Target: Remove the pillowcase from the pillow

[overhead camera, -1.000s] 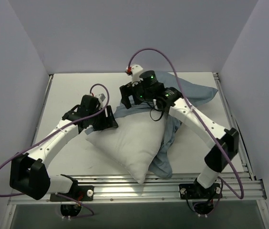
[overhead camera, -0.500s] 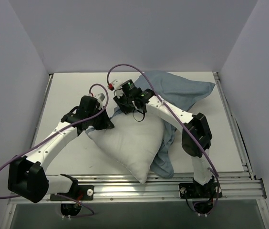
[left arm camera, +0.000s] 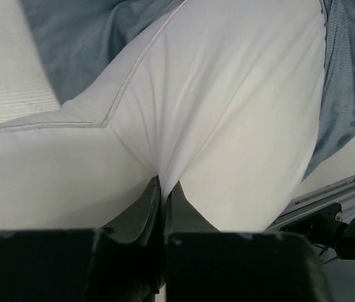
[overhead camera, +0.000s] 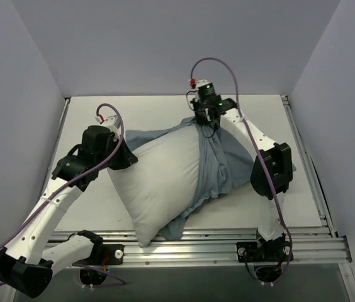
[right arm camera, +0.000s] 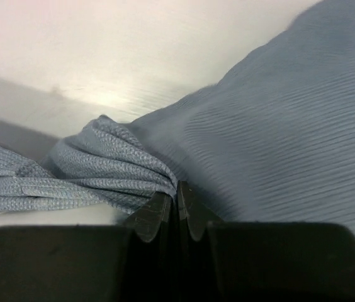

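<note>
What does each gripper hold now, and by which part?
The left gripper pinches a fold of the pillow near its seamed corner; the right gripper pinches a bunched fold of the pillowcase.

**White on blue-grey**

The pillow (overhead camera: 158, 182) is plain white, with no print on it. The pillowcase (overhead camera: 218, 165) shows blue-grey all over, and up close its weave reads as fine ribbed lines. The counter (overhead camera: 152, 110) under both is off-white. My left hand (left arm camera: 162, 184) and right hand (right arm camera: 177, 189) have black fingers. My arms (overhead camera: 45, 209) are white with black joints, the cables (overhead camera: 214, 59) purple. A green light (overhead camera: 204, 84) glows at my right wrist.
</note>
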{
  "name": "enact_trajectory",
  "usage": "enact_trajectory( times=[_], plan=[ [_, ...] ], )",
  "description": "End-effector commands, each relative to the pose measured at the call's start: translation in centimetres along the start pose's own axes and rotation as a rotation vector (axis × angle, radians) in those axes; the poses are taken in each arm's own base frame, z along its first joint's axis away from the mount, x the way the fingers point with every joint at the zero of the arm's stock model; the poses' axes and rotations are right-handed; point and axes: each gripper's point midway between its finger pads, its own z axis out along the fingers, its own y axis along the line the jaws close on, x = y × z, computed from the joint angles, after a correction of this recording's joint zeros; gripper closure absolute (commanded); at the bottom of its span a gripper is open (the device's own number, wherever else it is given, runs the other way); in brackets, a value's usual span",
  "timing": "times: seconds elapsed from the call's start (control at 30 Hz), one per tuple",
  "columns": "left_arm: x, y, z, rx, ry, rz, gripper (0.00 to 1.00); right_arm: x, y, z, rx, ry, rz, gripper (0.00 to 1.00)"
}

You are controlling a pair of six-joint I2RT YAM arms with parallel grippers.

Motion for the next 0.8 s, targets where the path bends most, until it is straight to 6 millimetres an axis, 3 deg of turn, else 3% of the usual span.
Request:
enact_trajectory(
  times=[0.0,0.13,0.2,0.3,0.43,0.47,0.5,0.57,0.6,0.67,0.73,0.77],
  plan=[
    [-0.1,2.6,-6.0,-0.138,-0.057,0.020,0.98,-0.8,-17.1,-2.8,0.475,-0.023,0.228,1.00],
    [0.1,3.3,-8.0,-0.170,-0.087,0.001,0.98,0.3,-22.0,-3.4,0.560,-0.010,0.358,1.00],
    [0.4,4.2,-7.9,-0.206,-0.095,-0.003,0.98,0.9,-22.2,-3.1,0.553,0.011,0.366,1.00],
    [0.6,4.9,-6.1,-0.239,-0.079,-0.004,0.98,0.2,-18.4,-1.7,0.384,-0.012,0.335,1.00],
    [-1.2,5.5,-2.6,-0.283,-0.114,-0.006,0.97,-1.8,-13.2,-2.1,0.252,-0.054,0.285,1.00],
    [-1.8,5.5,-2.0,-0.286,-0.126,-0.001,0.93,-2.5,-12.2,-2.5,0.226,-0.076,0.278,1.00],
    [-3.3,5.1,-1.0,-0.278,-0.159,0.019,0.80,-3.7,-10.7,-3.7,0.196,-0.111,0.266,0.97],
    [-5.2,4.7,-0.5,-0.276,-0.201,0.044,0.67,-5.1,-9.2,-4.9,0.140,-0.159,0.263,0.83],
    [-7.0,3.7,-0.4,-0.252,-0.235,0.082,0.50,-6.3,-8.3,-6.6,0.112,-0.198,0.262,0.67],
    [-8.5,2.0,-0.7,-0.196,-0.258,0.115,0.29,-6.7,-7.4,-7.9,0.085,-0.225,0.258,0.55],
    [-10.1,0.1,-1.6,-0.136,-0.295,0.154,0.06,-7.4,-6.9,-10.4,0.085,-0.269,0.258,0.42],
    [-10.5,-0.5,-2.0,-0.122,-0.309,0.162,0.02,-7.3,-6.8,-11.2,0.088,-0.279,0.261,0.38]
  ],
)
